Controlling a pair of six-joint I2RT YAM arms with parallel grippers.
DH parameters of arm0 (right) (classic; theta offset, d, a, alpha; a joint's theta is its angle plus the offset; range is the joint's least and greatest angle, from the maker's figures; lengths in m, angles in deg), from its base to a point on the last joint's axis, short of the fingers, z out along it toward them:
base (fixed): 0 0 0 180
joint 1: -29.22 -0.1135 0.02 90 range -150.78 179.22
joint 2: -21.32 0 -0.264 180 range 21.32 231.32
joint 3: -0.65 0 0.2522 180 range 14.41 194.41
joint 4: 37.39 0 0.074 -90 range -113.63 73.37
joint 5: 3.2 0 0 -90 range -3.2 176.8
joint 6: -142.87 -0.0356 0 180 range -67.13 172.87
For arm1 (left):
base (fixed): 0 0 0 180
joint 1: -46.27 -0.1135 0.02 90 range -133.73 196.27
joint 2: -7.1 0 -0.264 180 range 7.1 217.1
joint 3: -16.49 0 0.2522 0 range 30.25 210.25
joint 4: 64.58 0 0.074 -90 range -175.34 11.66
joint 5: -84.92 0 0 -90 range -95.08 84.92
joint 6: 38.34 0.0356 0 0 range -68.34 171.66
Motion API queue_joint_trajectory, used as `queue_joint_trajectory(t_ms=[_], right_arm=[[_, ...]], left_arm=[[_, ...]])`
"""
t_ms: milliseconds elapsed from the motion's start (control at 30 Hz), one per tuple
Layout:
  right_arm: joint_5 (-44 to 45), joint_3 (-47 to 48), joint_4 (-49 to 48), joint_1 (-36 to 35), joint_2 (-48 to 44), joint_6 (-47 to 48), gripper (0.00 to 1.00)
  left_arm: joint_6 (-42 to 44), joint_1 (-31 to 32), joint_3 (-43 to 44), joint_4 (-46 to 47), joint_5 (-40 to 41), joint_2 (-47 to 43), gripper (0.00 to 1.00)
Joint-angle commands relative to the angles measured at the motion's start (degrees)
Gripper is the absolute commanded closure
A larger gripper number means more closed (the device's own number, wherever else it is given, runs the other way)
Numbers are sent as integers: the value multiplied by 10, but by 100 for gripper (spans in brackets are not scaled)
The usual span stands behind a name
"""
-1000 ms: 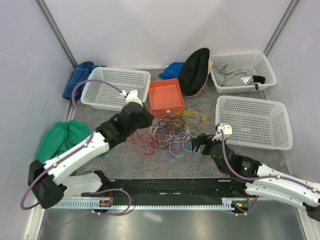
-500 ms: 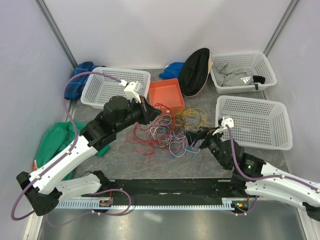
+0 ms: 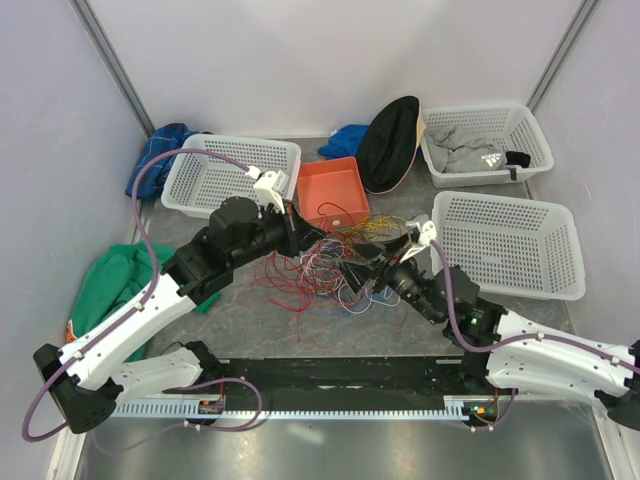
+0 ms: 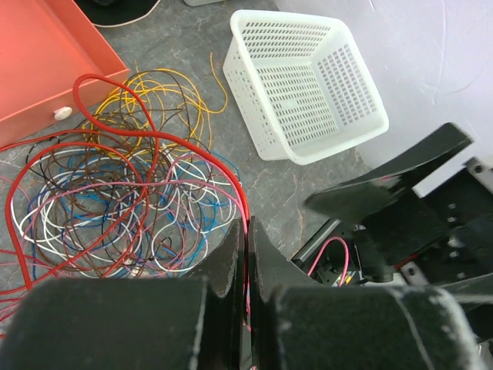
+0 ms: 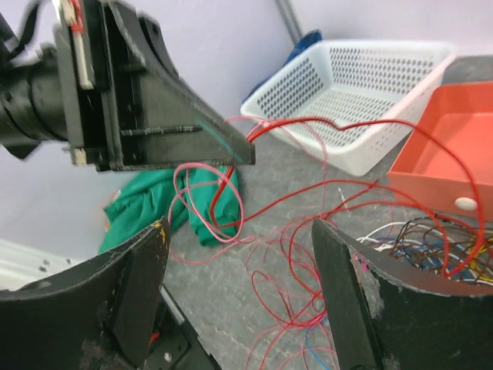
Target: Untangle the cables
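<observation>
The cables (image 3: 340, 262) lie in a loose tangle of red, blue, white, yellow and purple loops on the grey table, below the orange tray (image 3: 333, 192). My left gripper (image 3: 303, 228) hangs over the tangle's left side, shut on a red cable (image 4: 245, 202) that rises from the pile (image 4: 131, 193) into its jaws (image 4: 246, 240). My right gripper (image 3: 365, 262) reaches high over the tangle from the right. Its fingers (image 5: 362, 301) stand wide apart over red loops (image 5: 300, 293), holding nothing. The same red cable (image 5: 308, 123) runs from the left gripper's tip (image 5: 245, 150).
White baskets stand at back left (image 3: 230, 175), right (image 3: 505, 240) and back right (image 3: 485, 140), the last holding grey clothing. A black cap (image 3: 388, 140), blue cloths (image 3: 160, 155) and a green cloth (image 3: 125, 275) lie around. A black rail (image 3: 340, 375) runs along the near edge.
My left gripper has risen and swung right, pulling the red cable up. My right arm has moved up and left over the tangle, its jaws narrowing slightly.
</observation>
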Motion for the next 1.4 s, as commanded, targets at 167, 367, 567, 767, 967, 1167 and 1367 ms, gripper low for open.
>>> queue_joint_trajectory(t_ms=[167, 367, 567, 767, 967, 1167, 1367], right_arm=[[-2, 43, -65, -1, 83, 21, 40], [43, 54, -78, -1, 57, 41, 100], [153, 119, 62, 0, -22, 83, 100], [228, 166, 164, -1, -89, 113, 100], [263, 210, 224, -1, -130, 131, 100], [243, 233, 260, 0, -119, 129, 100], [218, 252, 269, -2, -91, 114, 100]], left_arm=[[20, 3, -8, 27, -16, -16, 98], [19, 3, -22, 18, 2, -27, 98], [35, 2, -20, -11, 62, -52, 91], [41, 2, -20, -26, 94, -69, 78], [49, 2, -27, -37, 119, -78, 36], [53, 2, -35, -36, 137, -85, 13], [66, 2, -100, 117, 51, -111, 11]])
